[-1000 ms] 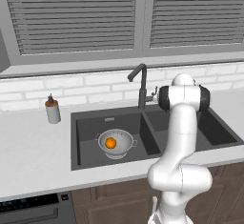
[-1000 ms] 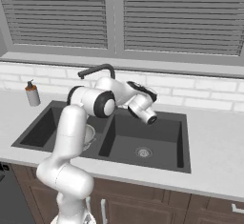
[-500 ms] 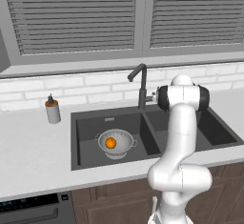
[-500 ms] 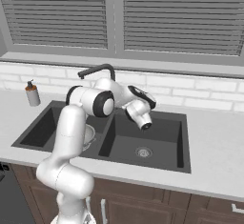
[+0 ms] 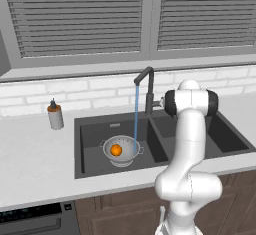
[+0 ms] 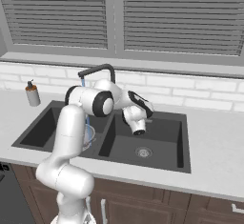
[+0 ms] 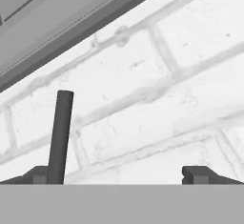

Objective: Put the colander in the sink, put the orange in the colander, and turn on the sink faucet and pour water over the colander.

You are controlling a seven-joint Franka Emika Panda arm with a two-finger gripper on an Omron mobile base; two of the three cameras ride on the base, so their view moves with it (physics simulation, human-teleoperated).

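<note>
You have one colander [image 5: 121,150] and one orange [image 5: 116,150], plus one sink [image 5: 95,165] with two basins and one sink faucet [image 5: 146,89]. You also see one stream of water [image 5: 136,114] and one soap bottle [image 5: 55,115].

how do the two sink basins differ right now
The left basin holds the colander with the orange in it; the right basin shows just its bare floor and silver drain. The water from the faucet falls into the left basin, none into the right. The end effector hangs over the right basin, not the left. Both are dark grey and rectangular.
</note>
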